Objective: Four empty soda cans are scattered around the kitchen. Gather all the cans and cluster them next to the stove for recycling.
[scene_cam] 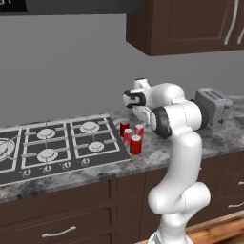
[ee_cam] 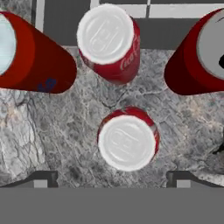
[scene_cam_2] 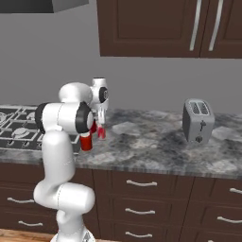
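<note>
Right base view: toaster [scene_cam_2: 198, 121] apart.

Grey plain wall [scene_cam: 62, 71] behind a grey mottled stone counter [scene_cam_2: 151, 142]. Dark brown upper cabinets [scene_cam_2: 156, 28] with silver handles; matching drawers [scene_cam_2: 142, 189] beneath (curved pulls). Wood floor [scene_cam: 214, 233] at lower edge. Even lighting.
</note>
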### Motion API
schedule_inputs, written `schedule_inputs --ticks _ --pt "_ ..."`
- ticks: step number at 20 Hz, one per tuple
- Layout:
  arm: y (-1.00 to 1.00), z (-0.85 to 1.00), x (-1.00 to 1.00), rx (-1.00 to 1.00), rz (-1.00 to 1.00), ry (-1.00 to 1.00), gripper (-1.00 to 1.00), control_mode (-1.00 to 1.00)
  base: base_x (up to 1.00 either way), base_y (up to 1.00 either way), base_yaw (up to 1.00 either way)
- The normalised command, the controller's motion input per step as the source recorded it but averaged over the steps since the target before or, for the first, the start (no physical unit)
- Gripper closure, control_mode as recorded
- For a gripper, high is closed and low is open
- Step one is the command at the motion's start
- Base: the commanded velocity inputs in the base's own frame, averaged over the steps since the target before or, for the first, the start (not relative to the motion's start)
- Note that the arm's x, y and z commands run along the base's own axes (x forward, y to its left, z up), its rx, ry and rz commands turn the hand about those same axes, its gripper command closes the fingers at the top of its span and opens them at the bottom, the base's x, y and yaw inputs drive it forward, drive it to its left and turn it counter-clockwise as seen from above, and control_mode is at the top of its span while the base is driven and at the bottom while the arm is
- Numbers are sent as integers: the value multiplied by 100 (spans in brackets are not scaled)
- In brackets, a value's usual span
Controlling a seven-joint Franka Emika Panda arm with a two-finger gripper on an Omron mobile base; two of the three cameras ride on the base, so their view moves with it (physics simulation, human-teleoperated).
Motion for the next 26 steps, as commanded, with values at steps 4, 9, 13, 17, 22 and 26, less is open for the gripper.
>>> schedule_inputs --ticks 4,9,13,17,22,26 --pt "-73 9 -41 7 -6 -10 -100 -100 0 0 0" --pt "-10 13 -86 3 -11 -11 -100 -100 0 0 0" --pt "17 1 -99 0 -13 -12 -100 -100 0 0 0" --pt "11 26 -81 0 -14 -4 -100 -100 0 0 0" --pt "1 27 -77 1 -16 1 -100 -100 0 0 0" --pt "17 14 -71 4 -19 7 -100 -100 0 0 0"
